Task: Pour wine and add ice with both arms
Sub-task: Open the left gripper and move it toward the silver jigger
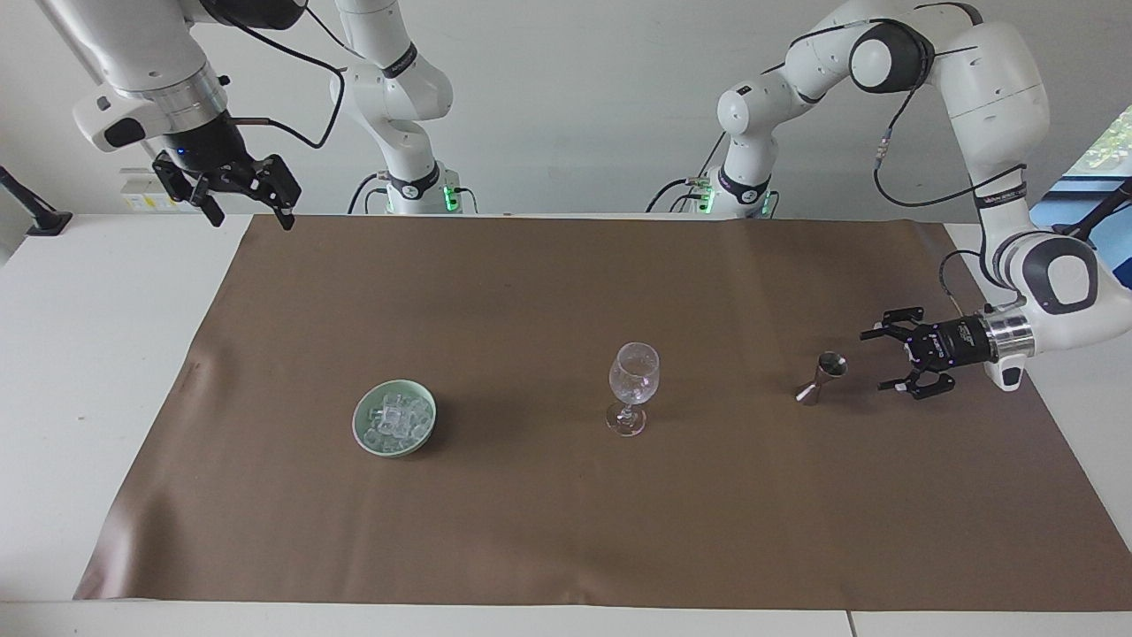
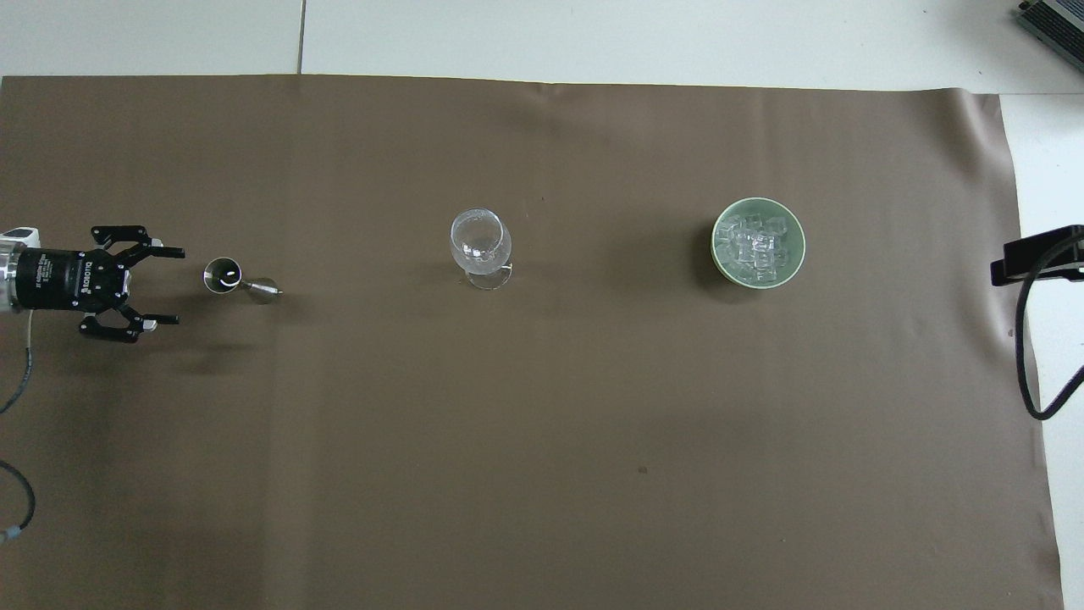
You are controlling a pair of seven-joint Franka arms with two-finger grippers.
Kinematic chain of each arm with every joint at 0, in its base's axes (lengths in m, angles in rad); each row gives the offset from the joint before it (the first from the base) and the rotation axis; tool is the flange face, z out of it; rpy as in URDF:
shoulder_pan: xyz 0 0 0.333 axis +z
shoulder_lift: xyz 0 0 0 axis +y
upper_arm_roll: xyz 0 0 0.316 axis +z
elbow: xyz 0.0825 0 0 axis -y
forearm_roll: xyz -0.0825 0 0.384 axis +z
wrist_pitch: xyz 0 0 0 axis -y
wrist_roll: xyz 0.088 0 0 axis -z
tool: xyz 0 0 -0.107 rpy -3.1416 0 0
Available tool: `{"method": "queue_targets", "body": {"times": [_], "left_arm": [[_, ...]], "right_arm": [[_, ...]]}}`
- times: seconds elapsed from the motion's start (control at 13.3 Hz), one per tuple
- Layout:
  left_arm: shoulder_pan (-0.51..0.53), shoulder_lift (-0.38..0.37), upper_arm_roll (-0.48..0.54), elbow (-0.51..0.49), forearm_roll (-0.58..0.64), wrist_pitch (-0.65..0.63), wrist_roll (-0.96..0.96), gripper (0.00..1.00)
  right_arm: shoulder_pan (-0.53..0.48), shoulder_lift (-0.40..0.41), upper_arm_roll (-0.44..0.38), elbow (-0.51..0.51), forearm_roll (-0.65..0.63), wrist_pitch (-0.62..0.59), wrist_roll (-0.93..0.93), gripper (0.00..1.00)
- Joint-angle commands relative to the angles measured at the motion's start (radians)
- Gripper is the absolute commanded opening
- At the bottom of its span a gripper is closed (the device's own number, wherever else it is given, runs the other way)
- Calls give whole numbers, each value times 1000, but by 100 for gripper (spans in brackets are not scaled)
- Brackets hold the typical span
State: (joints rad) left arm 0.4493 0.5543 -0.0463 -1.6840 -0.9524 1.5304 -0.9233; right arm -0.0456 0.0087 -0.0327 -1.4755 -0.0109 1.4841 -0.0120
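left gripper [image 1: 880, 360] right of frame, jaws apart, beside jigger [image 1: 822, 377], not touching | right gripper [image 1: 249, 211] upper left, raised, jaws apart, empty | ice [image 1: 396, 419] in green bowl [image 1: 364, 433], lower left of centre | wine glass [image 1: 632, 387] centre, upright

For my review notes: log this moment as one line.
left gripper: open, beside jigger | right gripper: open, waiting | ice: in bowl | wine glass: upright

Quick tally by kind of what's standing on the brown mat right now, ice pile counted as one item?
Stemmed wine glass: 1
Metal jigger: 1
Green bowl: 1
Pile of ice in the bowl: 1
Total: 4
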Motion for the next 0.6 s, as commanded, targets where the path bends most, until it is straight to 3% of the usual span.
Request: {"method": "queue_targets", "body": {"times": [0.0,0.53], "left_arm": [[8,-7,-21,-48,-46,59,3,100],[-4,-13,-23,-141,-110,117,122,100]], "right_arm": [[-2,-16,2,-16,17,-1,17,100],[-2,-16,2,-17,17,-1,17,100]]}}
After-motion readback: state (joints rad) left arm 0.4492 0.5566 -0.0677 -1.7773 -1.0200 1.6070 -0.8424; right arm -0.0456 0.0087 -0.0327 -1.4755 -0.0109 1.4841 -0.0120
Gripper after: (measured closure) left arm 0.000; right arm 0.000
